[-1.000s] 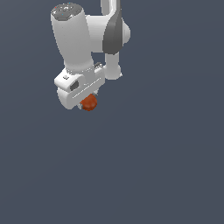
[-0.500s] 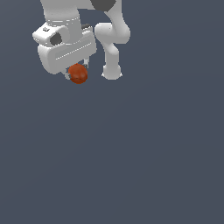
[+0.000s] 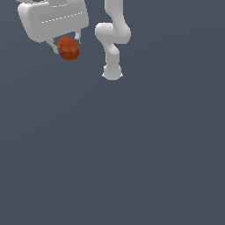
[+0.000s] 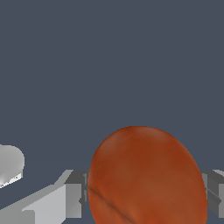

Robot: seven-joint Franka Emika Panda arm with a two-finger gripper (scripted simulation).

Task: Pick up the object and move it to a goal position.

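In the upper left of the exterior view, the tool (image 3: 67, 47) pinches the ball (image 3: 68, 48) between its fingers, well above the worktop (image 3: 132, 154). The ball looks small, light and stiff; being round and smooth, it may slip, so a grip across its widest part suits best.

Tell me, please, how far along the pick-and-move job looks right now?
Pickup looks done: the small orange-red mottled ball sits clamped between the white gripper's fingers, above the grey floor. The carry is in hand. Delivery is left; no goal marker shows in either view.
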